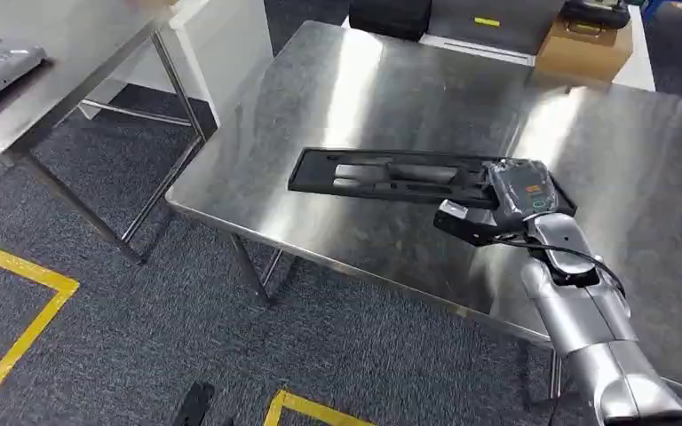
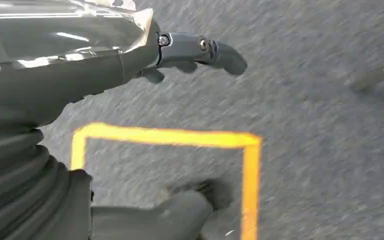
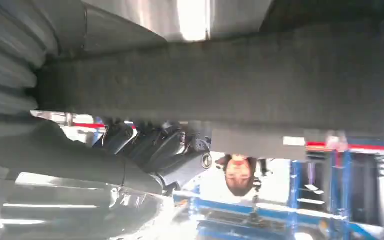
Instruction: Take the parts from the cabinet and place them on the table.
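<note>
Steel tabletop [image 1: 391,80] lies beneath a black parts tray [image 1: 382,174].
Right hand [image 1: 497,200] grips the tray's near end, held above the tabletop; left hand [image 2: 80,65] hangs released above grey carpet [image 2: 320,140].

cardboard box [image 1: 583,46] beyond; yellow floor tape [image 1: 18,306].

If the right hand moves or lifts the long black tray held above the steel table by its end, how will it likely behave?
The black tray is held in the air over the polished steel table, so it would probably swing and tilt with the hand at one end. It looks thin and long, so it may flex if the right hand lifts it there. Its open cutouts hold no loose parts that might shift if tilted.
</note>
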### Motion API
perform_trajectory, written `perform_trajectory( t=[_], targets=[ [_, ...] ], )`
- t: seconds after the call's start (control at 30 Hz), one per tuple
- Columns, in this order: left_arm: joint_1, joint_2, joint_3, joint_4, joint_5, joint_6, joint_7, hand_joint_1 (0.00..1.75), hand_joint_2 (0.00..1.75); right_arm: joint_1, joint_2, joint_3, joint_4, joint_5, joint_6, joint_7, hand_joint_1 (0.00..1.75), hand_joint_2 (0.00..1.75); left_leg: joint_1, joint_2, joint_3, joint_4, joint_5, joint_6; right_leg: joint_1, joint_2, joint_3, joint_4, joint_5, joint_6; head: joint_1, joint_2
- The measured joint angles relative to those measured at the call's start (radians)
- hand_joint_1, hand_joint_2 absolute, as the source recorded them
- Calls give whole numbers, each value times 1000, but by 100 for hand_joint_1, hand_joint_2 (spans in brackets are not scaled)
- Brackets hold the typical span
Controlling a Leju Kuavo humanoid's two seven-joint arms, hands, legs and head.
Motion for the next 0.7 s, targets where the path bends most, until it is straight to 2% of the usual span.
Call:
perform_trajectory(
  t=[0.03, 0.07, 0.1, 0.13, 0.17, 0.2, 0.23, 0.27, 0.3, 0.33, 0.37, 0.4, 0.47, 0.5, 0.6, 0.63, 0.7],
  targets=[
    [-2, 1, 1, 0, 0, 0, 0, 0, 175, 5, -3, -10, 7, 0, -3, 0, 173, 175, 0, 0, 23, -4, -20, 8, 2, -3, -67, 90, -15, -8, 2, 0],
    [-1, 0, 3, 0, 0, 0, 0, 0, 175, 15, -9, -17, 15, 0, -3, 0, 173, 175, 1, -1, 46, -8, -37, 9, 5, -4, -116, 135, -54, -26, 2, 0],
    [1, 0, 4, 0, 0, 0, 0, 0, 175, 28, -13, -24, 20, 1, -4, 0, 173, 175, 1, -7, 71, -14, -56, 9, 5, -4, -163, 154, -107, -38, 3, 0],
    [5, -2, 5, 0, 0, 0, -1, 0, 175, 40, -16, -33, 24, 5, -5, 4, 173, 175, 0, -9, 100, -18, -74, 7, 6, -4, -207, 146, -167, -46, 3, 0],
    [7, -2, 6, 0, -1, 0, -3, 0, 175, 49, -18, -40, 28, 12, -5, 9, 173, 175, -1, -12, 124, -19, -88, 6, 7, -4, -238, 121, -200, -48, 3, 0],
    [7, -2, 6, 0, -2, 0, -12, 0, 175, 56, -22, -47, 31, 21, -5, 22, 173, 175, -3, -15, 143, -20, -104, 5, 6, -4, -261, 85, -205, -37, 2, 0],
    [8, -1, 6, 0, -6, 6, -27, 0, 175, 67, -29, -56, 36, 33, -4, 39, 173, 175, -5, -21, 169, -20, -126, 3, 2, -5, -291, 16, -151, -12, 3, 0],
    [9, -1, 7, 0, -10, 13, -42, 0, 175, 78, -34, -65, 40, 42, -3, 55, 173, 175, -6, -24, 186, -20, -142, 2, -1, -5, -309, -46, -45, 21, 3, 0],
    [15, -2, 8, 4, -11, 19, -54, 0, 175, 97, -37, -76, 50, 53, -1, 66, 173, 175, -7, -29, 198, -17, -160, 1, -7, -16, -325, -94, 150, 65, 1, 0],
    [15, -1, 11, 6, -13, 26, -65, 0, 175, 105, -44, -88, 58, 61, 1, 70, 173, 175, -9, -32, 204, 3, -178, -4, -1, -28, -312, -123, 206, 50, -3, 0],
    [16, -3, 15, 6, -14, 40, -77, 0, 175, 111, -45, -95, 59, 74, 1, 77, 173, 175, -6, -34, 210, -1, -188, -11, 7, -21, -291, -116, 213, 23, -2, 0],
    [16, -3, 16, 5, -20, 63, -105, 0, 175, 105, -50, -105, 56, 95, 0, 88, 173, 175, -6, -31, 217, 3, -198, -12, 3, -22, -285, -121, 209, 0, 1, 0],
    [9, -12, 17, 5, -23, 106, -154, 0, 175, 81, -61, -129, 55, 122, -4, 100, 173, 175, -5, -26, 220, 5, -197, -9, 7, -16, -284, -120, 205, -15, 5, 0],
    [8, -15, 20, 5, -23, 113, -164, 0, 175, 76, -63, -138, 55, 126, -6, 100, 173, 175, -5, -22, 220, 5, -198, -10, 8, -14, -283, -120, 202, -18, 4, 0],
    [8, -23, 25, 5, -19, 115, -169, 0, 175, 70, -63, -156, 56, 129, -10, 96, 173, 175, -5, -17, 224, -3, -205, -7, 8, -5, -284, -121, 200, -21, 4, 0],
    [6, -25, 27, 5, -14, 99, -155, 0, 175, 70, -62, -160, 56, 135, -10, 92, 173, 175, -4, -15, 228, -13, -215, -5, 9, -3, -286, -121, 199, -23, 4, 0],
    [6, -25, 34, 5, -8, 48, -158, 0, 175, 70, -58, -165, 57, 143, -10, 81, 173, 175, -4, -14, 229, -14, -217, -5, 10, -2, -285, -121, 198, -25, 5, 0]
  ],
)
